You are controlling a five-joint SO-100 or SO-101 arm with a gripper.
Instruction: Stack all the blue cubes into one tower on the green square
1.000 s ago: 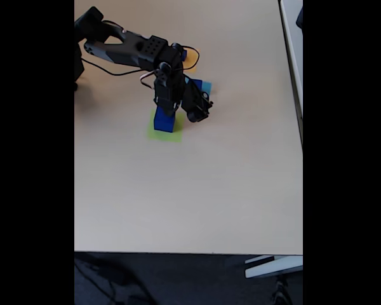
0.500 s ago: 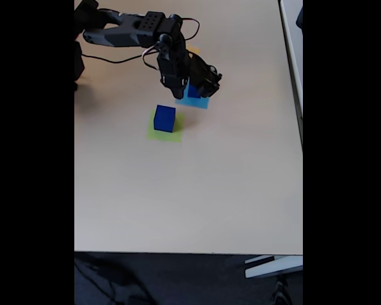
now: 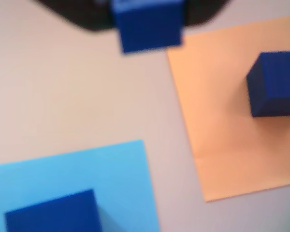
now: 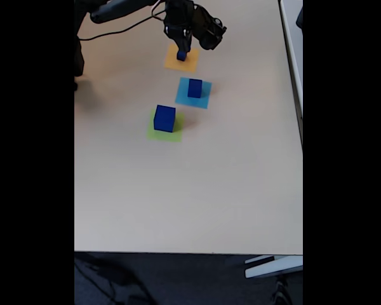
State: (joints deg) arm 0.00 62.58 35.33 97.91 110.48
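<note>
1. Beige table point(image 4: 197, 190): in the fixed view the large blue cube point(image 4: 164, 118) sits on the green square point(image 4: 164, 133), left of the other pads, same spot as half a second ago.
2. Medium blue cube point(image 4: 194, 88) on the light-blue square point(image 4: 193, 93), just right of and above the green one; now fully exposed, since the arm has moved off it toward the top edge.
3. Small blue cube point(image 4: 181, 56) on the orange square point(image 4: 181, 58), top of the row.
4. Pincer point(image 4: 184, 46) now hangs near the small cube, closed on another blue cube.
5. Wrist view, blurred: medium cube point(image 3: 53, 212) on light-blue at lower left, held cube point(image 3: 147, 24) at top centre, small cube point(image 3: 274, 84) on orange point(image 3: 222, 125) at right. All three apart, nothing stacked.
</note>
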